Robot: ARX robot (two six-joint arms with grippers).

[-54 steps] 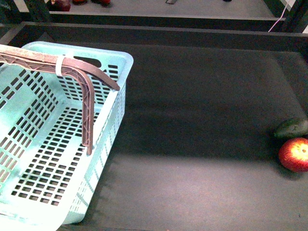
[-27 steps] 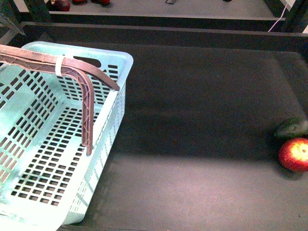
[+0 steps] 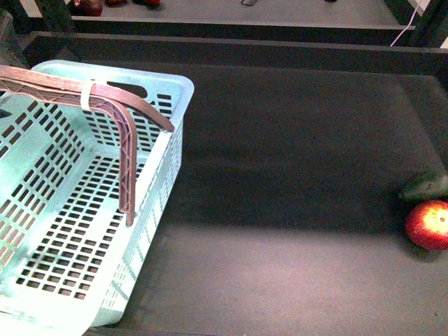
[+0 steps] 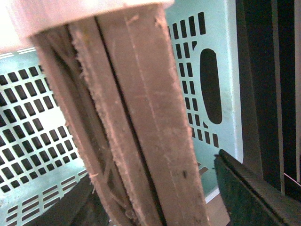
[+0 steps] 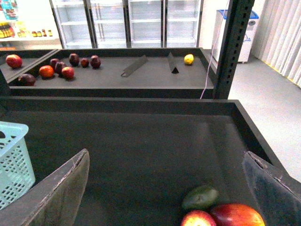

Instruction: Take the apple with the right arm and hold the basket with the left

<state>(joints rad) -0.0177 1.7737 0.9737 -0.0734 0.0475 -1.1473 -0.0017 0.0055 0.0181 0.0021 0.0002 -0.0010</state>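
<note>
one basket (image 3: 73,231): pale turquoise, slotted walls, at the left of the dark table (image 3: 280,210); nothing lies in it.
basket axis: long side runs from the robot's near left away toward the back; the short wall with the grip slot is the far one.
handle (image 3: 105,98): raised, its bar lying left to right over the basket, bent down to the right long wall; white zip tie (image 3: 87,95) around it.
left gripper (image 4: 162,200): handle passes through it; one dark finger (image 4: 254,195) stands apart from the handle, so grasping or loose i cannot tell.
apple (image 3: 428,225): at the table's far right, well apart from the basket, just beside the dark green fruit (image 3: 424,187), whose length runs left to right.
right gripper (image 5: 165,157): spread wide, holding nothing, above the table.
back tray (image 5: 141,75): several red fruits (image 5: 61,66), one yellow fruit (image 5: 188,59).
</note>
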